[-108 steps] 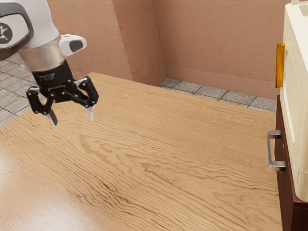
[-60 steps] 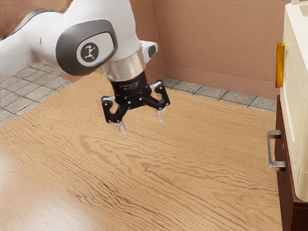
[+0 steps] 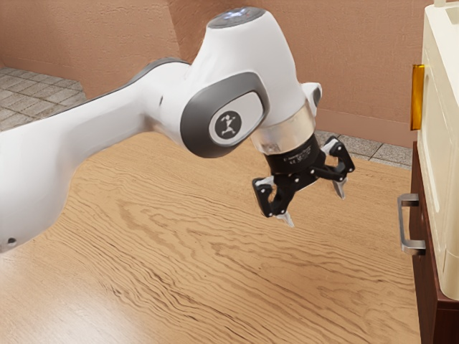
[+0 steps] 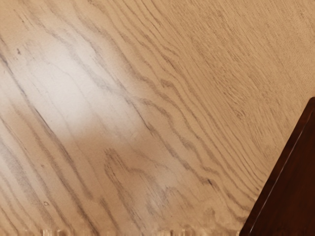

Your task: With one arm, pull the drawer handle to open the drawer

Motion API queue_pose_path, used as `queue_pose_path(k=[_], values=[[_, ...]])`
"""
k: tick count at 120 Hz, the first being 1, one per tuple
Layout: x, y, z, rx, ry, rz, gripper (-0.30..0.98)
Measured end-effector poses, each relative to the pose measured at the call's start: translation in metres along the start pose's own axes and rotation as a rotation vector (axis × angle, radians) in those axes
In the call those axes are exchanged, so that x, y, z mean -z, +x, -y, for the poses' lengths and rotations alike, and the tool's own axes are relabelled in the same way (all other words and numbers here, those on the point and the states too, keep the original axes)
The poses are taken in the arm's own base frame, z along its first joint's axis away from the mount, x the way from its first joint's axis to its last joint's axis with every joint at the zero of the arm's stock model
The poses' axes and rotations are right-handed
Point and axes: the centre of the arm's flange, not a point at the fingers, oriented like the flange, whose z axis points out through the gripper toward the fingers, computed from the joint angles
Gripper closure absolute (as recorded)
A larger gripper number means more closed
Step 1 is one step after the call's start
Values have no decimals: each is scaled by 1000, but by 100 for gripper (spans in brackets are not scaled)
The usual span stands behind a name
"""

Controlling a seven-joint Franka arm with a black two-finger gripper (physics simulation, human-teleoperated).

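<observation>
The tool (image 3: pixel 315 207) hung with its fingers apart, empty, over the counter (image 3: pixel 215 272), short of the handle (image 3: pixel 402 226) on the drawer (image 3: pixel 425 276) at the exterior view's right. Best was to ease in square, set one finger either side of the bar, grip, then draw straight back without twisting. The exterior view gave the bar's standoff; the wrist view gave glare (image 4: pixel 74 91) and a dark wooden edge (image 4: pixel 285 187).

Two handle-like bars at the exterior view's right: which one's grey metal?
The lower bar, on the dark brown drawer. The upper bar, against the cream body, is amber.
</observation>
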Motion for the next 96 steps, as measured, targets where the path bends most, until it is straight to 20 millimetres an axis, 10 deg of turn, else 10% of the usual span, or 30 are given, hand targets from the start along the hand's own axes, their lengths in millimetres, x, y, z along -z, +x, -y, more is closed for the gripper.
queue_pose_path(k=[39, 96], values=[[-18, -41, -24, 14, -59, 31, 0], [-33, -39, -31, -87, -82, 20, 0]])
